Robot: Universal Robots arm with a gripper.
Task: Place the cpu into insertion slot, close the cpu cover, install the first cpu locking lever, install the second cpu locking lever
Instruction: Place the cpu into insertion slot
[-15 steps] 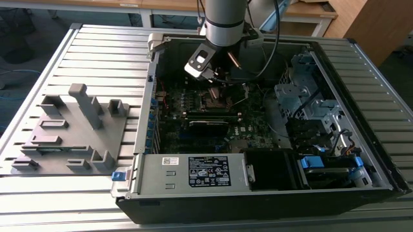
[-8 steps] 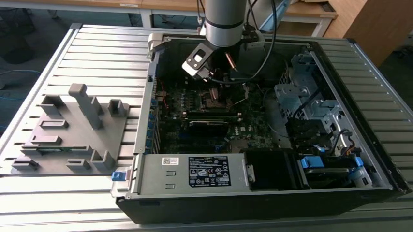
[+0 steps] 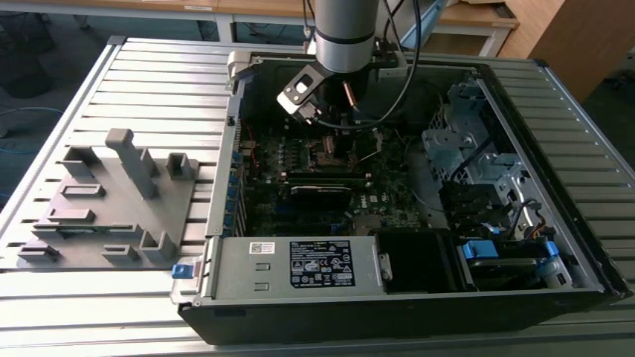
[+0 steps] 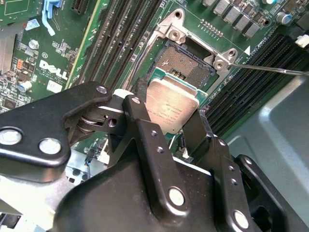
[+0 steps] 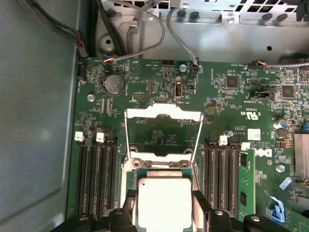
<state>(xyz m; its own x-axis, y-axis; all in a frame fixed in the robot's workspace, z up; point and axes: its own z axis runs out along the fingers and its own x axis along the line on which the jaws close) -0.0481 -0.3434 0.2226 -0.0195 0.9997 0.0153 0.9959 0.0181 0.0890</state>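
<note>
Gripper fingers clamp cpu edges.
Poised at insertion slot, eleven o'clock of case in exterior view; cpu cover open for entry.

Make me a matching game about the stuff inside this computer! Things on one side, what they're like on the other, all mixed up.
Things
1. cpu
2. cover
3. slot
4. battery

States
A. flipped open
B. round, on the green board
C. empty, dark middle
D. gripped by the pincer

Pairs: 1-D, 2-A, 3-C, 4-B
</note>
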